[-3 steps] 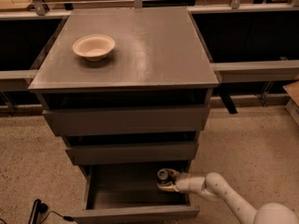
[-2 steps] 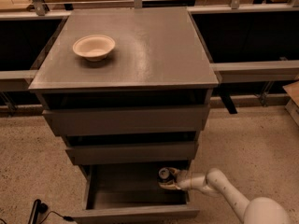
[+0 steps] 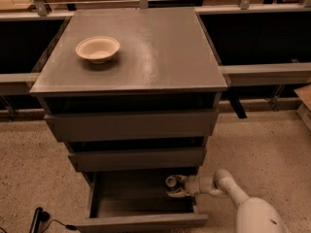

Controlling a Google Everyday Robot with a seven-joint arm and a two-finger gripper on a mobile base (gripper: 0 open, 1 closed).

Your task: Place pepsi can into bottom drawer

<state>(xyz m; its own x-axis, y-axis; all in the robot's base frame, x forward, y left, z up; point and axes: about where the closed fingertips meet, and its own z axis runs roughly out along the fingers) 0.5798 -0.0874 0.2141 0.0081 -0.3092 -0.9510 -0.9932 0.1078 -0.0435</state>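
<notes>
The bottom drawer (image 3: 141, 221) is pulled open below the two wider drawers, and its shallow tray shows. The pepsi can (image 3: 170, 181) stands upright in the drawer's back right corner, silver top up. Its dark body is mostly hidden in shadow. My gripper (image 3: 175, 186) reaches into the drawer from the right, low over the tray. Its pale fingers (image 3: 177, 193) are closed around the can. The white arm runs off to the lower right.
A beige bowl (image 3: 97, 48) sits on the cabinet top (image 3: 160, 52) at the left. The two upper drawers (image 3: 131, 125) are slightly ajar above the gripper. A black cable (image 3: 41, 217) lies on the speckled floor at the lower left. Dark shelving flanks the cabinet.
The gripper and can stay at the same spot in the drawer. The forearm has shifted slightly left.
</notes>
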